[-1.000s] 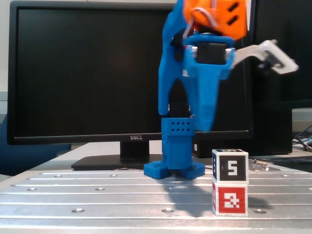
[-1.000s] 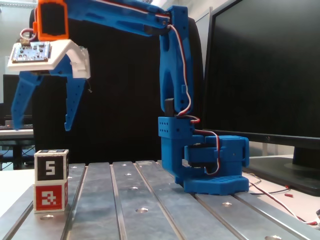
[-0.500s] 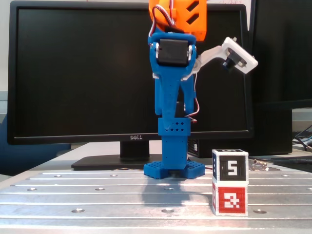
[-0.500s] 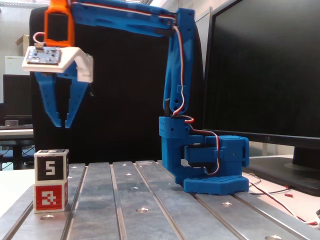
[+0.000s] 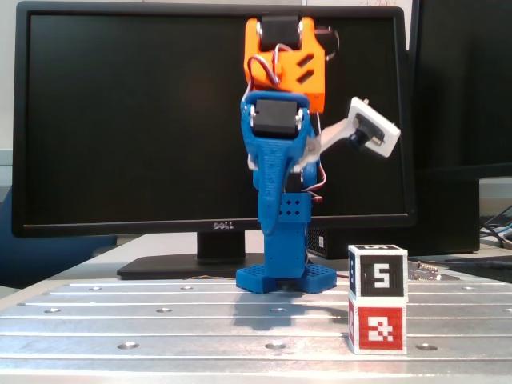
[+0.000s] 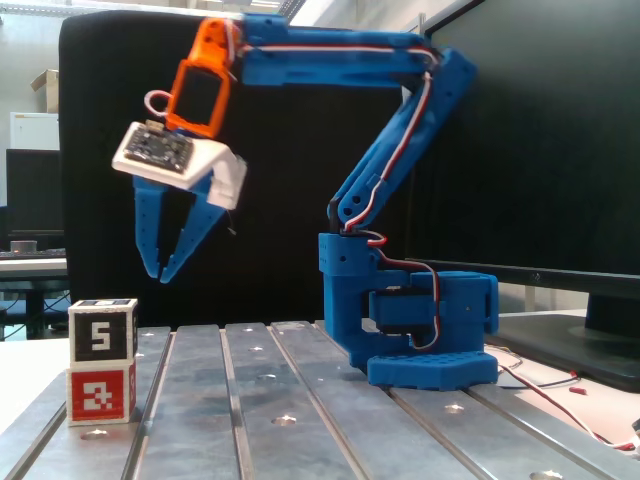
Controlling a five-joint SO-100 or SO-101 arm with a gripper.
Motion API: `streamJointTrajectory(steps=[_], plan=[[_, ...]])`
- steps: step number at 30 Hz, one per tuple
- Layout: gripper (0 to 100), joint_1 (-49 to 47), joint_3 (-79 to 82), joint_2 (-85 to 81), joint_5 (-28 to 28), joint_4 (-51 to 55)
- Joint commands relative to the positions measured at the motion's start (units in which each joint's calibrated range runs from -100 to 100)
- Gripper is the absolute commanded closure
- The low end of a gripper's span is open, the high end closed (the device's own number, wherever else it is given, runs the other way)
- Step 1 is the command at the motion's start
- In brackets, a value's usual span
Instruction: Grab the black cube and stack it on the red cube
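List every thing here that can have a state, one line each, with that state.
black cube: upright on top of the red cube, released.
red cube: on the metal table, carrying the black cube.
gripper: shut, empty, in the air above the stack.
monitor: screen dark.

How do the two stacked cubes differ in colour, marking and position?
The black cube has black faces with a white 5-like mark; the red cube has red faces with a blocky white pattern. The black cube sits on top, touching only the red cube, while the red cube rests on the metal table. Both have white edges and look the same size. The tool hangs clear of both.
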Motion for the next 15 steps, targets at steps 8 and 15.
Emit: streamJointTrajectory(steps=[8, 15], plan=[[99, 2.3, 16.0, -20.1, -0.2, -6.8], [99, 2.6, 24.9, -33.2, -0.2, -7.5]])
